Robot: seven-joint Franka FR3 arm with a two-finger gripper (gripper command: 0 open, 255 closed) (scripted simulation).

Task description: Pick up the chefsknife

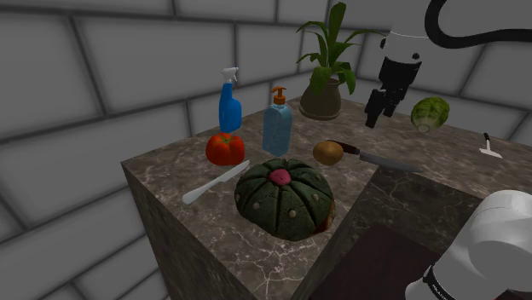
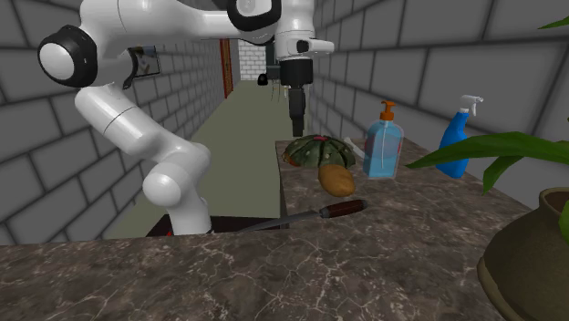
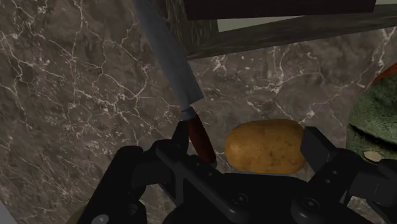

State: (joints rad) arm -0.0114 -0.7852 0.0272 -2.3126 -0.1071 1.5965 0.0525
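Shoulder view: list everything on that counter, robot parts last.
chef's knife: 1, grey blade, dark reddish handle, beside the potato
potato: 1, brown, by the knife's handle
ribbed squash: 1, dark green, pink centre, near the front edge
pale knife: 1, whitish, between tomato and squash
tomato: 1, red, in front of the spray bottle
spray bottle: 1, blue, at the back
soap dispenser: 1, pale blue, orange pump
potted plant: 1, green leaves, brown pot, by the wall
leafy vegetable: 1, green, view's right
small utensil: 1, white, far right
counter: 1, dark marbled
arm: 1, white
gripper: 1, black, open, above the knife
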